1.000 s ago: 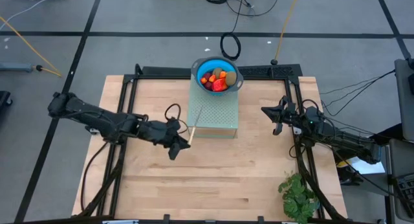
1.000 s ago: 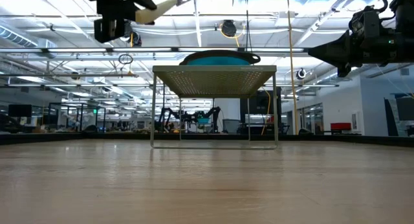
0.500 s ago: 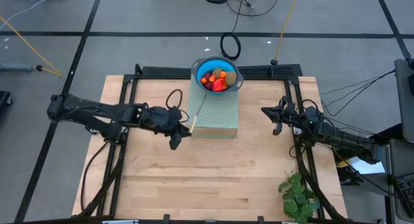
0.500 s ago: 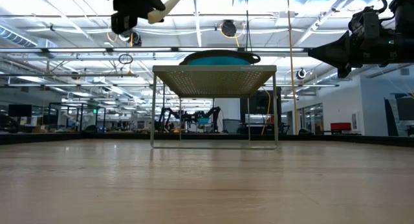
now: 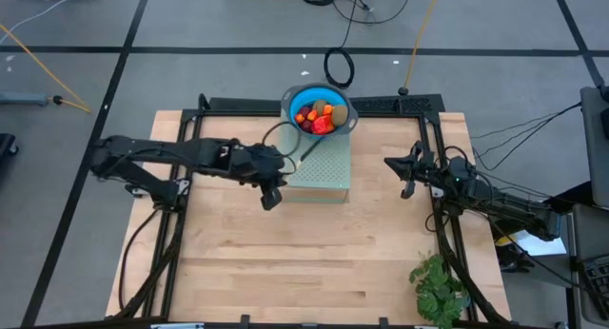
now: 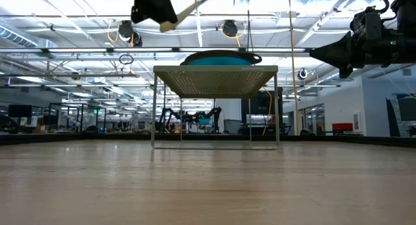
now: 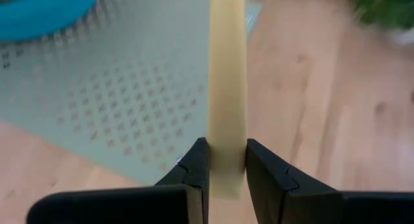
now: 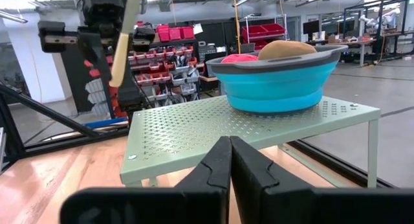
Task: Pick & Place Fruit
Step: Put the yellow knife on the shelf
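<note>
So my left hand (image 5: 273,184) was clamped on the yellow-handled knife (image 7: 228,88), both fingers (image 7: 196,169) pinching the handle near its end. It was up in the air right at the near-left corner of the perforated green rack (image 5: 324,172), not touching it as far as I could tell.

The thing the next move hung on, I reckon: the knife's long axis ran from my hand diagonally across the rack, away from me, tip aimed at the blue bowl (image 5: 293,97). So the line from hand to bowl was pretty much the line the knife already lay on.

The bowl sat on the far end of the rack, and all the fruit (image 5: 317,116) was piled inside it: small orange bits, dark red ones, a brownish-olive oval on top. None of it lay on the rack or on the table (image 5: 314,262).

My left hand was clearly the nearer one, just beside the rack. My right hand (image 5: 407,177) was fully closed with nothing in it, hanging off the rack's right side, well apart from the bowl, just waiting.

Past all that, off the rack's near-right side at the table's edge, was the leafy plant (image 5: 440,289), out of the way.
</note>
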